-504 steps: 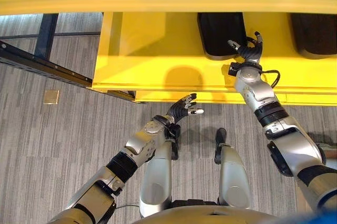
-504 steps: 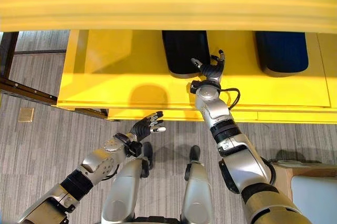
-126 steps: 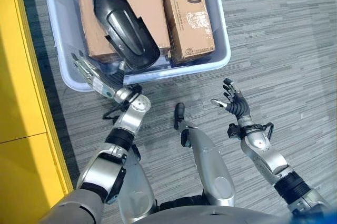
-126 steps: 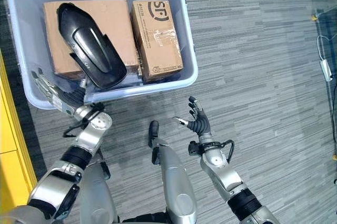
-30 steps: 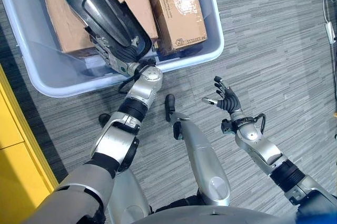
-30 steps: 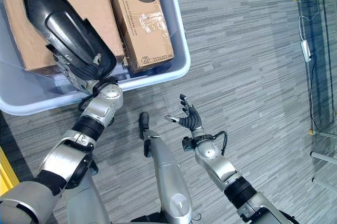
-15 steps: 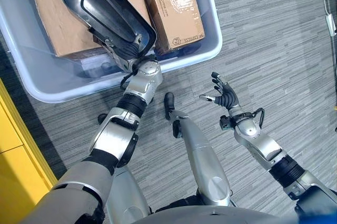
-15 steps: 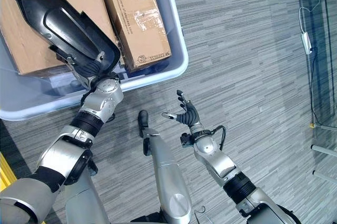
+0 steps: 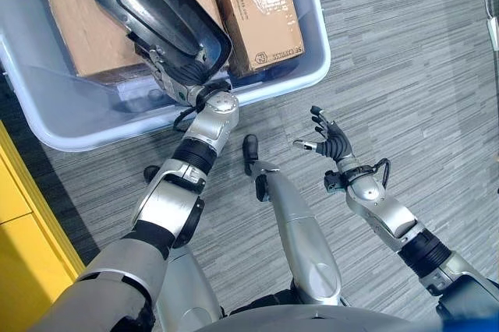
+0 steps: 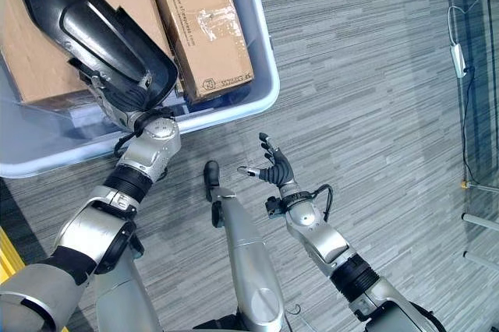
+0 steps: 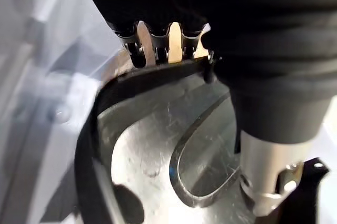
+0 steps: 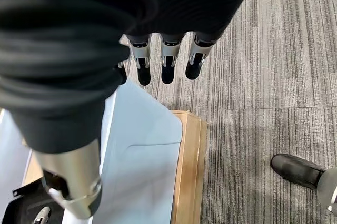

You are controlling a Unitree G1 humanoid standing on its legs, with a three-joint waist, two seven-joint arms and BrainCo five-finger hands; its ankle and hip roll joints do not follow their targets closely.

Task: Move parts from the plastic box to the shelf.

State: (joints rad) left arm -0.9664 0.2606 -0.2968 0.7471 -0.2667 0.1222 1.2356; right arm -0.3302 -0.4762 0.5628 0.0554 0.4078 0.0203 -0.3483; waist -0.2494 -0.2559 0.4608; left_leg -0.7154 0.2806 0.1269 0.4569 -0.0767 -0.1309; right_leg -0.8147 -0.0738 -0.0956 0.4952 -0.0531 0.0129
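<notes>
One plastic box (image 9: 316, 44) on a brown box.

Glossy black part (image 9: 160, 16) — translucent plastic box (image 9: 308, 75).

the plastic box (image 9: 316, 51) is pale, translucent blue-grey; in it the part (image 10: 86, 32) is glossy black with a greyer sheen along its ridge; the two cardboard boxes (image 10: 204, 24) are plain brown, the narrower one with black print and a strip of clear tape; the floor (image 9: 405, 75) is grey carpet in fine darker and lighter stripes; the shelf (image 9: 19, 223) edge is bright yellow; each robot hand (image 9: 331, 143) has silver fingers with dark tips.
</notes>
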